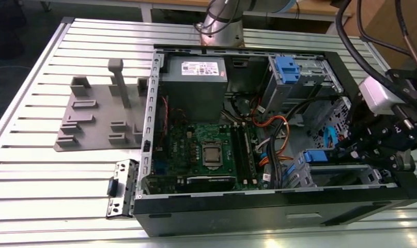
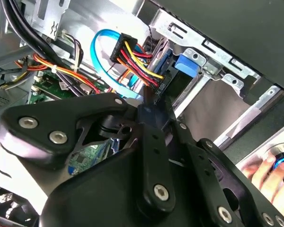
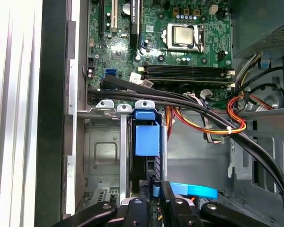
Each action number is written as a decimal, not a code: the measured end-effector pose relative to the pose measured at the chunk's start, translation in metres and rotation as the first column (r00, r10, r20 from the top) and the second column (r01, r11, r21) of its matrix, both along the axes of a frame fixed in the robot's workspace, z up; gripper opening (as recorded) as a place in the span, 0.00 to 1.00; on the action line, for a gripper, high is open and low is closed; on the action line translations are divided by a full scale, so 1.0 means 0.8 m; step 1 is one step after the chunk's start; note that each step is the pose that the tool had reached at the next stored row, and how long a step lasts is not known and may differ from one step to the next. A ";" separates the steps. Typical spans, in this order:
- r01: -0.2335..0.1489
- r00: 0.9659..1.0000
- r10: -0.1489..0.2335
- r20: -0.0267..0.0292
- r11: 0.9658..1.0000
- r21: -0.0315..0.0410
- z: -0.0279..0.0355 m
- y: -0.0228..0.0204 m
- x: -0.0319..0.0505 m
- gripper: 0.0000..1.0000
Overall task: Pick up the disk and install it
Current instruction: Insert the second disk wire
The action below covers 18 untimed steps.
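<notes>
So we're looking at a big aluminium worktable [image 1: 36,170] with long ribbed slats, pale and a bit shiny, and the arm's grey column [image 1: 220,23] rises at its far edge with a wooden bench behind it. Lying open on its side on the slats is a black-and-grey steel computer case [image 1: 277,219], boxy, with the green motherboard [image 1: 194,150] flat in the middle and the square metal CPU socket [image 1: 213,154] on it. The grey power supply box [image 1: 193,85] sits in the far corner, and bundles of black, orange and red cables [image 1: 277,134] loop across the inside. On the exterior view's left there's a flat grey plastic fixture plate [image 1: 91,121] with little upright tabs, and a small perforated metal bracket [image 1: 122,188] lies beside the case. The black gripper [image 3: 154,201] hangs over the drive cage at the near corner, chunky links and silver bolts all over it. The disk [image 3: 146,137] stands on edge in the cage slot, bright blue glossy caddy tab showing, cables plugged into its end. We can't tell if the fingers are clamped on it or loose.
</notes>
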<state>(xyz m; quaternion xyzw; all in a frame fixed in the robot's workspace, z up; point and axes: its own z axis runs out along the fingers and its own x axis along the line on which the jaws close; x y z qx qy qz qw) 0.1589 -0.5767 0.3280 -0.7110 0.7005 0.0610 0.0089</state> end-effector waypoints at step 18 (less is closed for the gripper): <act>-0.001 1.000 0.001 0.000 1.000 0.000 0.0407 0.0017 0.000 0.10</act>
